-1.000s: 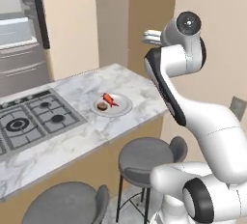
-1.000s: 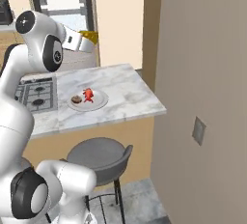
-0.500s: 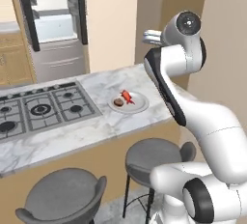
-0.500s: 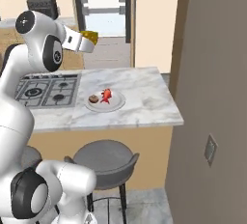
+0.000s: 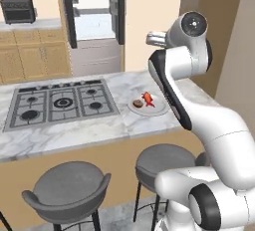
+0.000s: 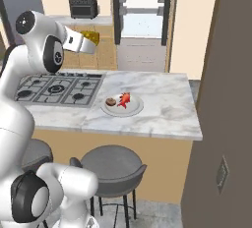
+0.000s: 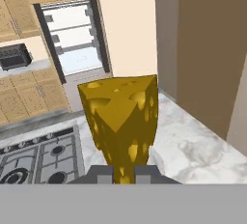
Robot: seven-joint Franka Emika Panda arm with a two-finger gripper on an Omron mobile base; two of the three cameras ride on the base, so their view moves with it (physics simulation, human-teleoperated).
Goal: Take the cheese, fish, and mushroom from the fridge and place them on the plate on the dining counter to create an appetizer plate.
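Note:
My gripper (image 6: 90,38) is shut on the yellow cheese (image 7: 123,117) wedge (image 6: 91,36), held high above the dining counter (image 6: 162,109) near the cooktop's right end. On the counter below lies the pale plate (image 6: 134,109) with the red-orange fish (image 6: 125,99) and the brown mushroom (image 6: 110,102) on it. In the left base view the plate (image 5: 157,109) carries the fish (image 5: 148,98) and mushroom (image 5: 138,104), partly behind my arm. The fridge (image 5: 97,23) stands open at the back, its pale shelves showing.
A steel gas cooktop (image 5: 60,101) takes up the counter's left half. Two grey stools (image 5: 69,187) (image 6: 112,164) stand at the counter's near side. A dark microwave (image 6: 82,6) sits on the wall counter. A tall brown wall (image 6: 231,99) rises on the right.
The base has driven, so the whole scene has shifted: counter and plate now sit more centred and the open fridge has come into fuller view. The cheese stays in my gripper.

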